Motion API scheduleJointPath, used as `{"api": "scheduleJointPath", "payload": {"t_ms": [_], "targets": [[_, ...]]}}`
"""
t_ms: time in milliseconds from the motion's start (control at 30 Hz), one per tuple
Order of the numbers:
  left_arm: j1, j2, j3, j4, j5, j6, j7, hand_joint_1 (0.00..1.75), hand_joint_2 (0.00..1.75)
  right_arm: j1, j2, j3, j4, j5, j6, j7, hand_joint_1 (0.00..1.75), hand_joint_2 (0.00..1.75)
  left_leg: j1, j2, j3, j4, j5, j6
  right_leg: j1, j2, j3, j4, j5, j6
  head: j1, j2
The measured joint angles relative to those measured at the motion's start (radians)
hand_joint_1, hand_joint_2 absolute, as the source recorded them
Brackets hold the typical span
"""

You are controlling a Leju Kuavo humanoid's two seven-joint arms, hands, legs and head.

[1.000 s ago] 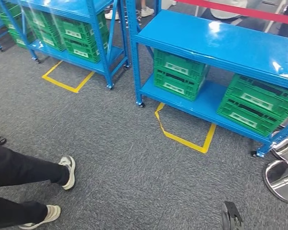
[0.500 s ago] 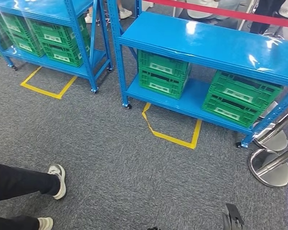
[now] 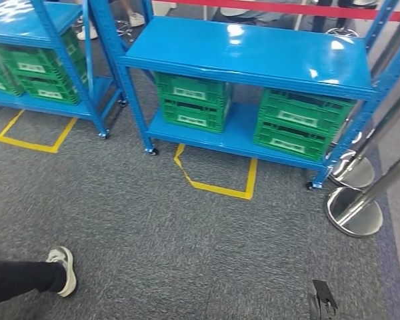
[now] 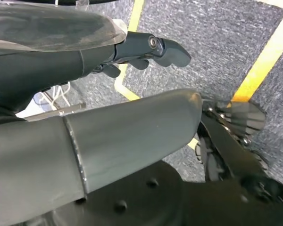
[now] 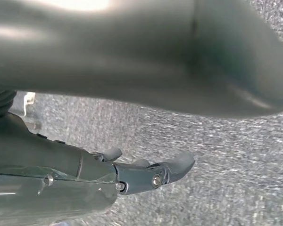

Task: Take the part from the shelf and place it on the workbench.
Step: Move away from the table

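Note:
A blue two-level shelf (image 3: 238, 50) stands ahead of me in the head view, its top board bare and glossy. On its lower board sit two stacks of two green crates (image 3: 193, 100) (image 3: 299, 123) each. My left hand (image 4: 126, 132) hangs over the grey carpet, thumb and dark fingers (image 4: 161, 47) apart with nothing between them. My right hand (image 5: 133, 56) also hangs over the carpet, its fingers (image 5: 151, 176) stretched out and holding nothing.
A second blue shelf (image 3: 32, 20) with green crates stands at the left. Yellow tape (image 3: 218, 187) marks the floor before each shelf. Chrome stanchion bases (image 3: 354, 213) and a red barrier belt (image 3: 289, 8) are on the right. A person's leg and shoe (image 3: 62, 267) reach in at the lower left.
The camera has turned to the right, so both shelves slid left in the picture and the stanchions came further in. The person's legs have drawn back toward the left edge.

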Motion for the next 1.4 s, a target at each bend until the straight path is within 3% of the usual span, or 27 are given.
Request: {"api": "scheduleJointPath", "payload": {"t_ms": [67, 133, 200, 233, 300, 367, 433, 467, 500, 533, 600, 667, 767, 833, 867, 900, 967, 1000, 1033, 1100, 1167, 1200, 1300, 1400], "targets": [[0.001, 0.001, 0.0, 0.0, 0.0, 0.0, 0.001, 0.0, 0.0, 0.0, 0.0, 0.0, 0.0, 0.0, 0.0, 0.0, 0.0, 0.0, -0.001, -0.012, 0.044, -0.114, 0.077, 0.01, 0.001, 0.021, 0.003, 0.0, 0.0, 0.0, -0.005, 0.0], [0.0, 0.004, 0.0, 0.0, 0.0, 0.0, 0.002, 0.0, 0.0, -0.002, 0.001, 0.0, 0.0, 0.0, 0.0, -0.002, 0.0, 0.0, -0.002, -0.042, 0.102, -0.254, 0.137, 0.02, 0.004, 0.041, 0.001, 0.003, -0.003, 0.005, -0.01, 0.0], [-0.001, 0.006, 0.0, 0.0, 0.0, 0.0, 0.004, 0.0, 0.0, -0.002, 0.001, 0.0, 0.0, 0.0, 0.0, -0.005, 0.0, 0.0, -0.004, -0.054, 0.123, -0.307, 0.146, 0.023, 0.004, 0.057, -0.006, 0.005, -0.004, 0.014, -0.009, 0.0], [-0.002, 0.005, 0.0, 0.0, 0.0, 0.0, 0.005, 0.0, 0.0, -0.001, 0.001, 0.0, 0.0, 0.0, 0.0, -0.005, 0.0, 0.0, -0.002, -0.045, 0.125, -0.311, 0.146, 0.025, 0.003, 0.064, -0.011, 0.004, -0.003, 0.02, -0.008, 0.0], [-0.004, 0.004, 0.0, 0.0, 0.0, 0.0, 0.005, 0.0, 0.0, 0.002, 0.0, 0.0, 0.0, -0.001, 0.0, -0.006, 0.0, 0.0, 0.001, -0.027, 0.13, -0.321, 0.149, 0.034, 0.001, 0.047, -0.022, 0.022, -0.018, 0.03, -0.003, 0.0], [-0.004, 0.004, 0.0, 0.0, -0.001, 0.0, 0.005, 0.0, 0.0, 0.001, 0.0, 0.0, 0.0, -0.002, 0.0, -0.007, 0.0, 0.0, 0.003, -0.007, 0.134, -0.328, 0.151, 0.043, 0.0, 0.006, -0.062, 0.112, -0.073, 0.037, 0.011, 0.0], [-0.001, 0.005, 0.0, 0.0, -0.001, 0.0, 0.005, 0.0, 0.0, -0.001, 0.0, 0.0, 0.0, -0.003, 0.0, -0.008, 0.0, 0.0, 0.002, 0.012, 0.135, -0.328, 0.15, 0.046, -0.003, -0.016, -0.124, 0.25, -0.137, 0.046, 0.024, 0.0], [0.0, 0.005, 0.0, 0.0, -0.001, 0.0, 0.005, 0.0, 0.0, 0.0, 0.0, 0.0, 0.0, -0.003, 0.0, -0.008, 0.0, 0.0, 0.002, 0.021, 0.136, -0.328, 0.149, 0.046, -0.006, -0.019, -0.143, 0.293, -0.149, 0.05, 0.028, 0.0], [0.0, 0.004, 0.0, 0.0, -0.001, 0.0, 0.005, 0.0, 0.0, 0.001, 0.0, 0.0, 0.0, -0.003, 0.0, -0.008, 0.0, 0.0, 0.002, 0.03, 0.137, -0.327, 0.148, 0.045, -0.009, -0.022, -0.144, 0.301, -0.141, 0.054, 0.031, 0.0], [0.0, 0.003, 0.0, 0.0, -0.001, 0.0, 0.005, 0.0, 0.0, 0.002, 0.0, 0.0, 0.0, -0.003, 0.0, -0.008, 0.0, 0.0, 0.003, 0.037, 0.14, -0.327, 0.146, 0.042, -0.012, -0.027, -0.124, 0.266, -0.115, 0.057, 0.034, 0.0], [0.0, 0.002, 0.0, 0.0, -0.001, 0.0, 0.005, 0.0, 0.0, 0.002, -0.001, 0.0, 0.0, -0.003, 0.0, -0.008, 0.0, 0.0, 0.004, 0.051, 0.146, -0.324, 0.14, 0.033, -0.015, -0.054, -0.051, 0.123, -0.047, 0.061, 0.043, 0.0], [0.0, 0.002, 0.0, 0.0, -0.001, 0.0, 0.005, 0.0, 0.0, 0.0, -0.001, 0.0, 0.0, -0.003, 0.0, -0.008, 0.0, 0.0, -0.001, 0.064, 0.15, -0.319, 0.135, 0.021, -0.012, -0.078, -0.007, 0.026, -0.019, 0.054, 0.051, 0.0], [-0.004, 0.002, 0.0, 0.0, -0.001, 0.0, 0.005, 0.0, 0.0, 0.001, 0.0, 0.0, 0.0, -0.004, 0.0, -0.008, 0.0, 0.0, -0.003, 0.08, 0.154, -0.317, 0.132, 0.005, -0.008, -0.064, -0.005, 0.013, -0.019, 0.031, 0.038, 0.0], [-0.006, 0.001, 0.0, 0.0, -0.001, 0.0, 0.005, 0.0, 0.0, 0.002, -0.001, 0.0, 0.0, -0.004, 0.0, -0.009, 0.0, 0.0, 0.0, 0.055, 0.139, -0.278, 0.1, -0.004, -0.009, -0.05, -0.002, 0.01, -0.012, 0.017, 0.028, 0.0], [-0.006, 0.001, 0.0, 0.0, -0.001, 0.0, 0.005, 0.0, 0.0, 0.0, -0.001, 0.0, 0.0, -0.004, 0.0, -0.009, 0.0, 0.0, 0.002, 0.035, 0.115, -0.225, 0.067, -0.007, -0.009, -0.043, -0.001, 0.009, -0.009, 0.011, 0.021, 0.0], [-0.005, 0.001, 0.0, 0.0, -0.001, 0.0, 0.005, 0.0, 0.0, -0.001, -0.001, 0.0, 0.0, -0.004, 0.0, -0.009, 0.0, 0.44, 0.001, 0.017, 0.081, -0.152, 0.031, -0.007, -0.007, -0.036, -0.004, 0.009, -0.007, 0.007, 0.014, 0.0], [-0.001, 0.0, 0.0, 0.0, -0.001, 0.0, 0.005, 0.0, 0.0, -0.001, -0.001, 0.0, 0.0, -0.004, 0.0, -0.009, 0.0, 0.44, 0.0, 0.004, 0.013, -0.019, -0.015, -0.004, -0.002, -0.02, -0.009, 0.009, -0.004, 0.003, 0.003, 0.0], [0.0, 0.0, 0.0, 0.0, -0.001, 0.0, 0.005, 0.0, 0.0, 0.0, -0.001, 0.0, 0.0, -0.003, -0.001, -0.009, 0.0, 0.44, -0.001, 0.002, -0.002, 0.002, -0.009, -0.001, 0.0, -0.012, -0.009, 0.009, -0.004, 0.003, 0.0, 0.0], [0.001, 0.0, 0.0, 0.0, -0.001, 0.0, 0.005, 0.0, 0.0, 0.0, 0.0, 0.0, 0.0, -0.002, -0.001, -0.008, 0.0, 0.0, -0.002, 0.001, 0.004, -0.021, 0.016, 0.004, 0.002, -0.004, -0.008, 0.009, -0.003, 0.002, -0.003, 0.0], [0.0, 0.001, 0.0, 0.0, -0.001, 0.0, 0.005, 0.0, 0.0, 0.001, 0.0, 0.0, 0.0, 0.0, -0.002, -0.005, 0.0, 0.0, -0.009, -0.005, 0.06, -0.158, 0.094, 0.021, 0.004, 0.008, -0.005, 0.009, -0.004, 0.002, -0.009, 0.0], [-0.004, 0.004, 0.0, 0.0, -0.001, 0.0, 0.005, 0.0, 0.0, 0.0, 0.0, 0.0, 0.0, 0.001, -0.003, -0.002, 0.0, 0.0, -0.015, -0.011, 0.11, -0.279, 0.14, 0.031, 0.008, 0.015, -0.006, 0.011, -0.007, 0.005, -0.013, 0.0], [-0.005, 0.004, 0.0, 0.0, 0.0, 0.0, 0.005, 0.0, 0.0, 0.001, 0.0, 0.0, 0.0, 0.002, -0.003, -0.001, 0.0, 0.0, -0.015, -0.012, 0.119, -0.304, 0.145, 0.028, 0.011, 0.016, -0.008, 0.013, -0.012, 0.002, -0.012, 0.0], [-0.004, 0.002, 0.0, 0.0, 0.002, 0.0, 0.007, 0.0, 0.0, 0.002, -0.001, 0.001, 0.0, 0.005, -0.002, 0.003, 0.0, 0.0, -0.017, -0.01, 0.127, -0.313, 0.142, 0.018, 0.012, 0.014, -0.011, 0.013, -0.021, -0.005, -0.004, 0.0], [-0.004, 0.002, 0.0, 0.0, 0.006, 0.0, 0.009, 0.0, 0.0, 0.001, -0.001, 0.001, 0.0, 0.009, 0.0, 0.003, 0.0, 0.0, -0.021, -0.011, 0.13, -0.313, 0.141, 0.024, 0.008, 0.013, -0.006, 0.008, -0.018, 0.006, 0.0, 0.0]]}}
